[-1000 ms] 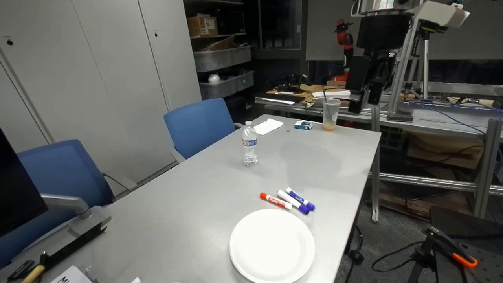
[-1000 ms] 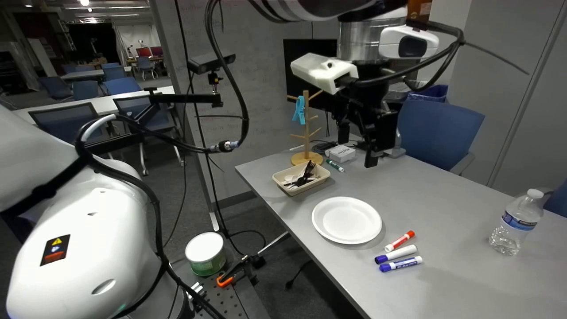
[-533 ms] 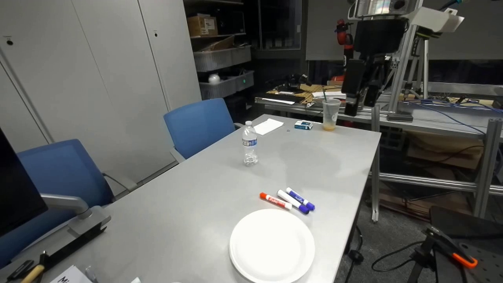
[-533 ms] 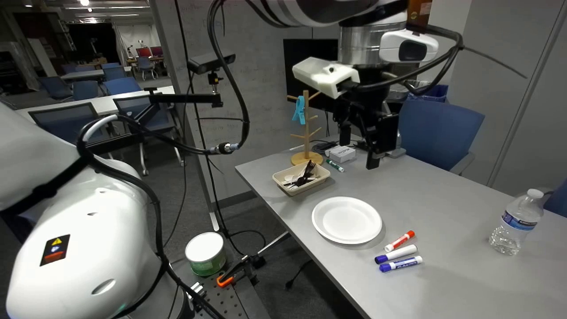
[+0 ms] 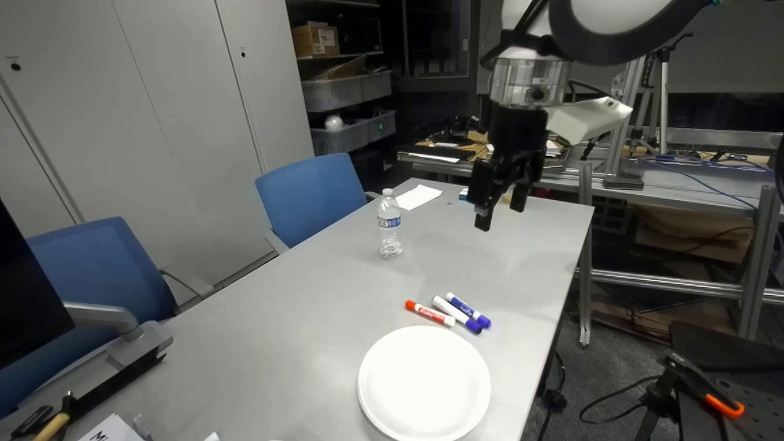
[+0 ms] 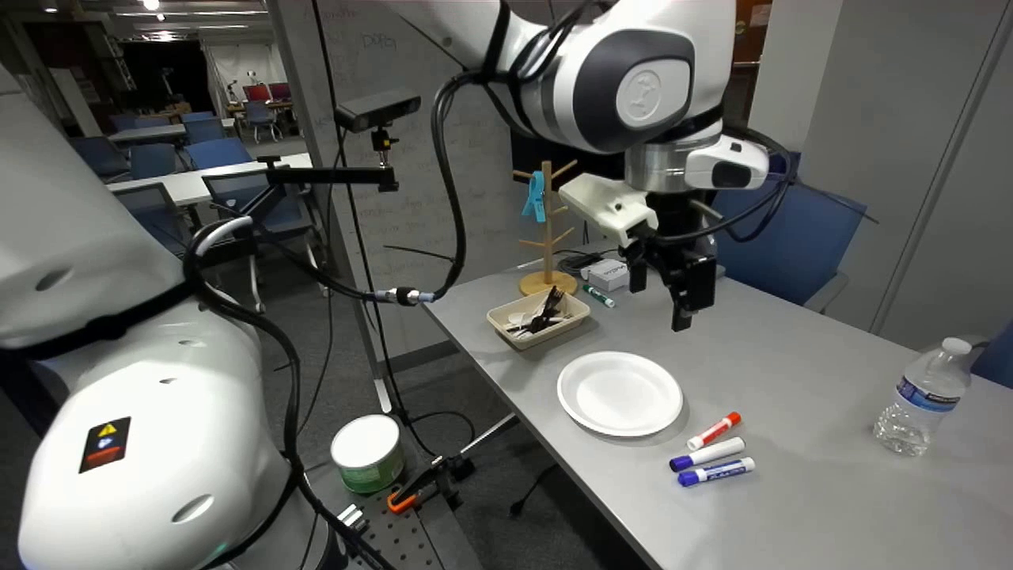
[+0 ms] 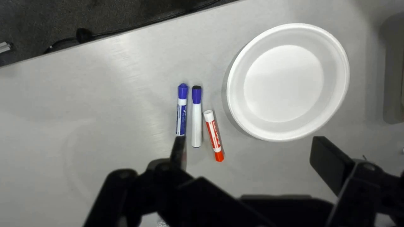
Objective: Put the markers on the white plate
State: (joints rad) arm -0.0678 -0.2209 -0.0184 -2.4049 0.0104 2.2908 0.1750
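While end effector (image 6: 659, 307) hovers, narrow gap parts markers (image 7: 196, 123) from plate rim (image 7: 231, 99)

Up high, my white arm (image 6: 653, 95) arches out and down into my silver wrist (image 6: 657, 168). And there, below it, my gripper (image 7: 249, 138) hangs in mid-air, aimed downward, two black fingers (image 7: 329, 164) parted wide, facing each other!

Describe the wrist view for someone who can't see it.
Two blue-capped markers and a red-capped marker lie beside a round white plate on a gray table. The robot's hand, open and empty, shows along the bottom.
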